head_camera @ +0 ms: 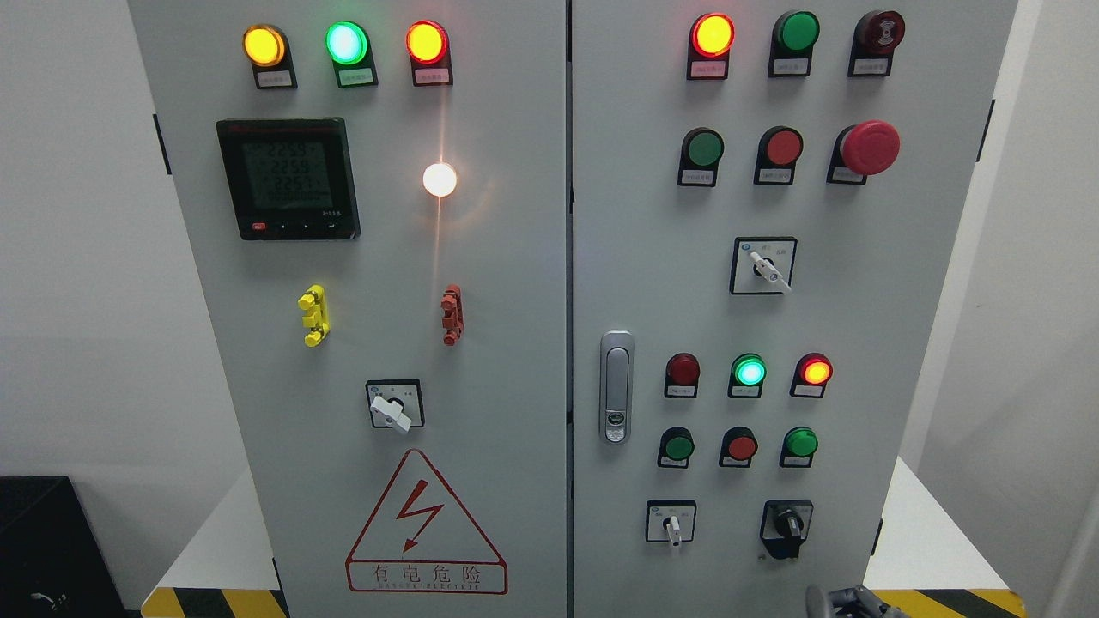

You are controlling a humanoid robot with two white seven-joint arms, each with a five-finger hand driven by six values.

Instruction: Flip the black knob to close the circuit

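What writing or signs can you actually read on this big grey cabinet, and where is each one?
"有电危险": on the red warning triangle with a lightning bolt, low on the left door.
"2259", roughly: top rows of the black meter screen; digits blurred, uncertain.
Small tags under the lamps and buttons, e.g.: too small to read.
Markings around the black knob: unreadable.

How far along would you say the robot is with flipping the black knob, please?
Nothing looks done yet: the black rotary knob at the lower right of the grey cabinet door is untouched. In hand: only the tip of a grey robot hand shows at the bottom edge, just below it. Left: reaching up, grasping and turning the knob.
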